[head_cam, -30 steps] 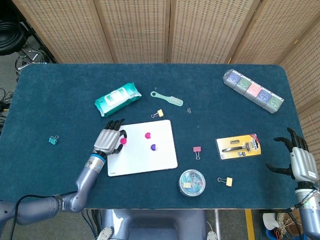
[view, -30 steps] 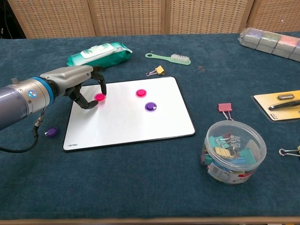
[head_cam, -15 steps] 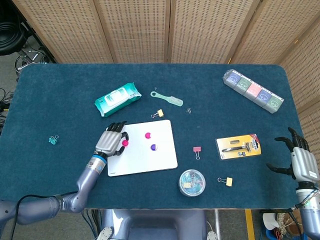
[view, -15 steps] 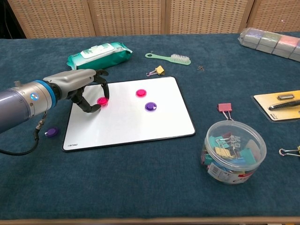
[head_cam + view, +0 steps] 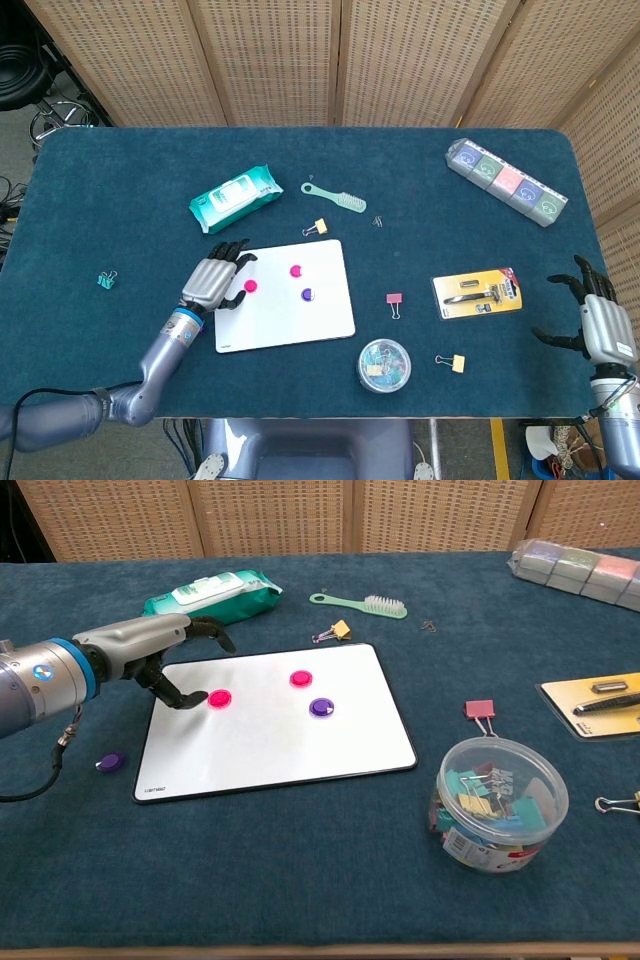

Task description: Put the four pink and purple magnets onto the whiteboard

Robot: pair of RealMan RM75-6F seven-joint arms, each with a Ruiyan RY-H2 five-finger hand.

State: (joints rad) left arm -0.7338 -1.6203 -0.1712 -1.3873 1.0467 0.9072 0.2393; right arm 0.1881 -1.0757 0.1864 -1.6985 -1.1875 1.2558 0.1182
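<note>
The whiteboard (image 5: 290,315) (image 5: 270,750) lies flat on the blue table. On it sit a pink magnet (image 5: 250,286) (image 5: 219,697) at its left, another pink magnet (image 5: 296,270) (image 5: 300,678) and a purple magnet (image 5: 307,294) (image 5: 320,707). A second purple magnet (image 5: 110,763) lies on the cloth left of the board; the head view hides it. My left hand (image 5: 213,278) (image 5: 160,650) hovers at the board's upper left corner, fingers spread, holding nothing, a fingertip close to the left pink magnet. My right hand (image 5: 598,318) hangs open over the table's right edge.
A wipes pack (image 5: 234,198) and a green brush (image 5: 335,197) lie behind the board. A tub of binder clips (image 5: 497,802), a pink clip (image 5: 480,711), a yellow razor pack (image 5: 478,293), a yellow clip (image 5: 451,362) and a teal clip (image 5: 106,280) lie around.
My left hand has let go of the left pink magnet, which now lies on the board, and has drawn back to the left with its fingers spread. The right hand has not moved.
</note>
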